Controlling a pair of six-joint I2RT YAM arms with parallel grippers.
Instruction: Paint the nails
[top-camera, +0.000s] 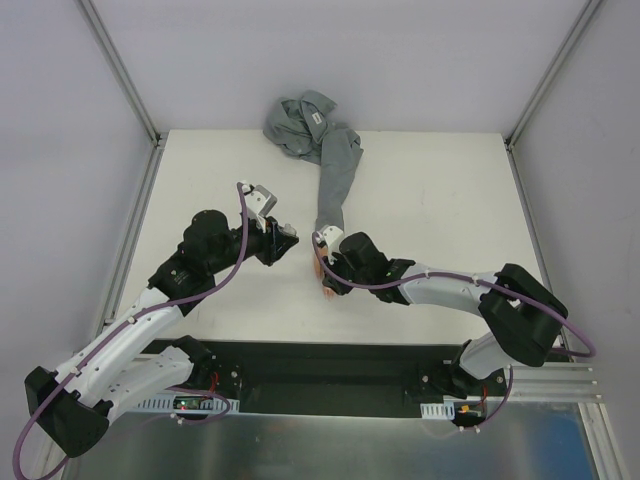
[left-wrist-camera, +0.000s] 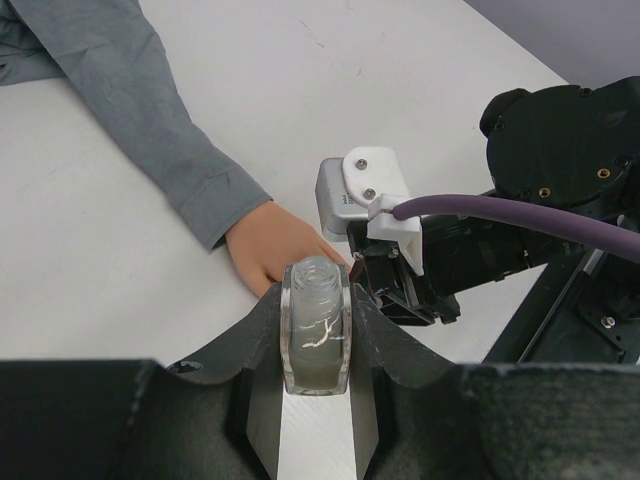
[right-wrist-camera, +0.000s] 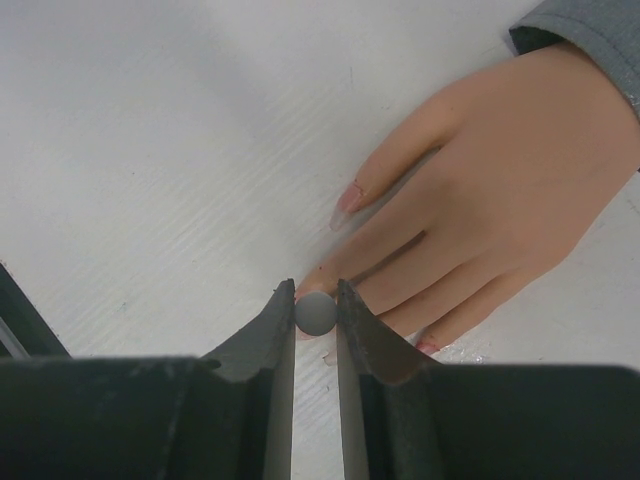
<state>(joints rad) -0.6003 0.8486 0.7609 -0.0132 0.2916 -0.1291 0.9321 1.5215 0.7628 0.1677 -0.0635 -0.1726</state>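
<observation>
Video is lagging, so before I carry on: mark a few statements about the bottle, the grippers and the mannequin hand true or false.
1. The left gripper is shut on the clear bottle. True.
2. The bottle is capped. False: its neck is open.
3. The right gripper pinches a small grey round piece by the fingertips of the mannequin hand. True.
4. The mannequin hand lies palm up. False: its back faces up, with the nails showing.
</observation>
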